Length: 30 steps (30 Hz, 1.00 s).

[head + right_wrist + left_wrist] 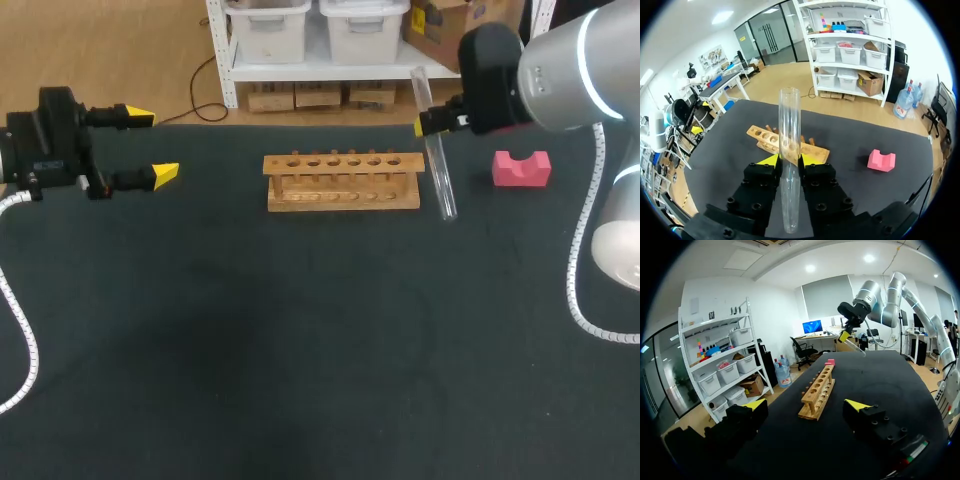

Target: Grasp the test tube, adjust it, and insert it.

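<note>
Test tube (440, 175) above dark table (300, 350)

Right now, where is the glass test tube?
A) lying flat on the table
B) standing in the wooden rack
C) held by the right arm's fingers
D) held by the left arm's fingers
C: the test tube is pinched between the right arm's fingers, up in the air beside the wooden rack.

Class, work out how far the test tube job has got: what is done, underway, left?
Done: the right gripper is shut on the test tube, lifted off the table. In hand: it hangs beside the wooden rack. Left: inserting it; the rack looks empty.
</note>
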{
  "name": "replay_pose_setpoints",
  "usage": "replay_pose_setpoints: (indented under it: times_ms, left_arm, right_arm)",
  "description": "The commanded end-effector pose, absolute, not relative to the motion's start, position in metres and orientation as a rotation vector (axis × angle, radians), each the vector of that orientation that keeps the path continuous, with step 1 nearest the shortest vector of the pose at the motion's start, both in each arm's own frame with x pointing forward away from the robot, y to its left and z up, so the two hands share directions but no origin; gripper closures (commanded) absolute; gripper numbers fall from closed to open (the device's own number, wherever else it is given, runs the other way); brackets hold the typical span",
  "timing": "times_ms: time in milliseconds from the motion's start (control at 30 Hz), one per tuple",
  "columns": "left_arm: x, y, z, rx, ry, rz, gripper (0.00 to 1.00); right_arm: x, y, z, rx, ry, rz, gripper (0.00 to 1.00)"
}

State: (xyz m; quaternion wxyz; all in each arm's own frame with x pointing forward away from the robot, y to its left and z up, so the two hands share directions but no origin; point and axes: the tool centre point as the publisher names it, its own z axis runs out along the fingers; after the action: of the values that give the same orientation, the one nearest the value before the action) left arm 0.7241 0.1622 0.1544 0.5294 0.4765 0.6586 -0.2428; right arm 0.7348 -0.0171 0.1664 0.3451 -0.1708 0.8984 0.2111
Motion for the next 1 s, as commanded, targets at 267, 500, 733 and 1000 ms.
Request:
replay_pose_setpoints:
  times_ms: [267,500,733,1000]
  left_arm:
    - [0.723,0.162,0.152,1.131,1.566,-0.573,0.0]
    - [0.723,0.162,0.152,1.131,1.566,-0.573,0.0]
    - [0.723,0.162,0.152,1.131,1.566,-0.573,0.0]
    - [0.723,0.162,0.152,1.131,1.566,-0.573,0.0]
  right_arm:
    - [0.733,-0.022,0.163,-0.296,1.885,0.579,1.0]
    - [0.733,-0.022,0.163,-0.296,1.885,0.579,1.0]
    - [0.733,-0.022,0.163,-0.296,1.885,0.579,1.0]
    - [0.738,-0.009,0.16,-0.255,1.791,0.59,1.0]
